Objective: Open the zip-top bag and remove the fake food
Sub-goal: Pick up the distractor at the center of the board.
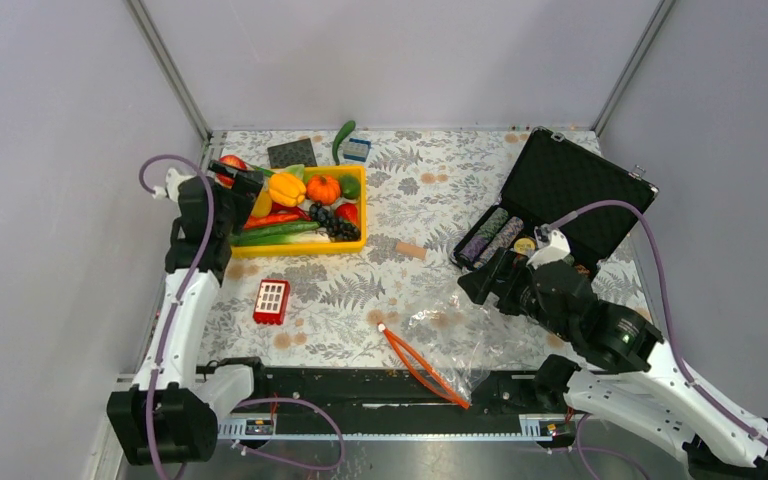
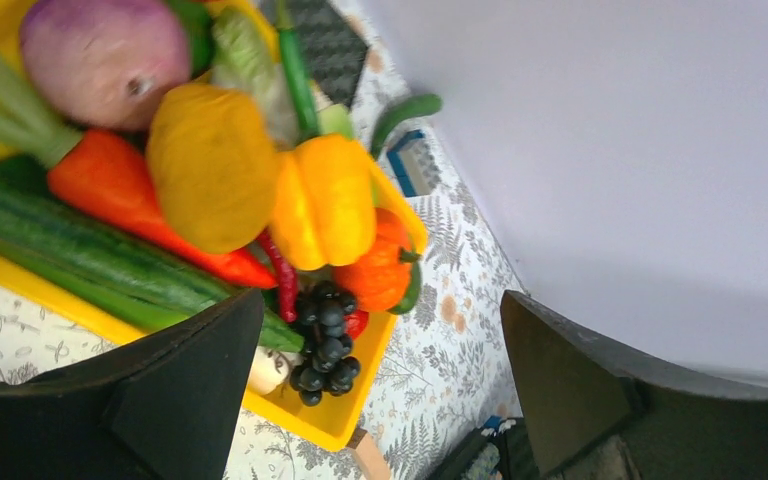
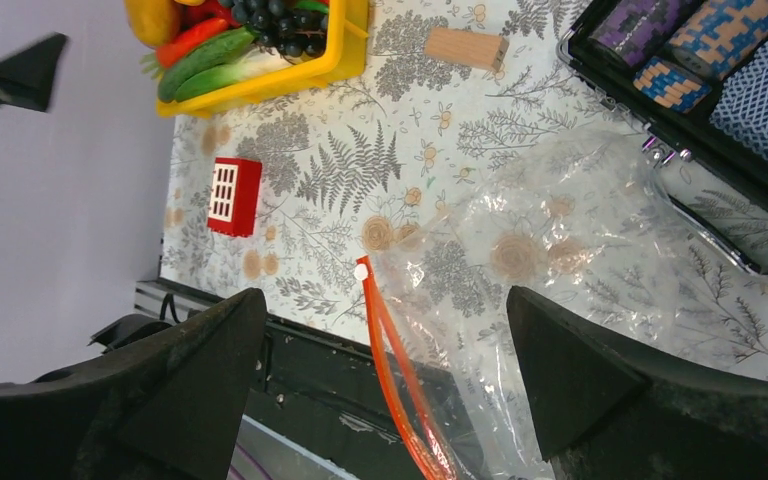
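Note:
The zip-top bag (image 1: 450,335) lies flat near the front edge, clear and crinkly. Its red-orange zip strip (image 1: 422,368) is parted, and I see no food inside. It also shows in the right wrist view (image 3: 560,240). The fake food sits in a yellow tray (image 1: 345,243): yellow bell pepper (image 2: 325,200), pumpkin (image 2: 380,270), carrot (image 2: 125,185), purple onion (image 2: 105,60) and a yellow-orange fruit (image 2: 210,165). My left gripper (image 1: 248,186) hovers open and empty over the tray's left end. My right gripper (image 1: 472,285) is open and empty above the bag's far side.
Dark grapes (image 2: 325,340) and a long cucumber (image 2: 70,255) share the tray. A red block (image 1: 271,301) and a wooden block (image 1: 411,250) lie mid-table. An open black case (image 1: 570,185) with chip rolls stands at the right. A black rail (image 1: 360,385) runs along the front.

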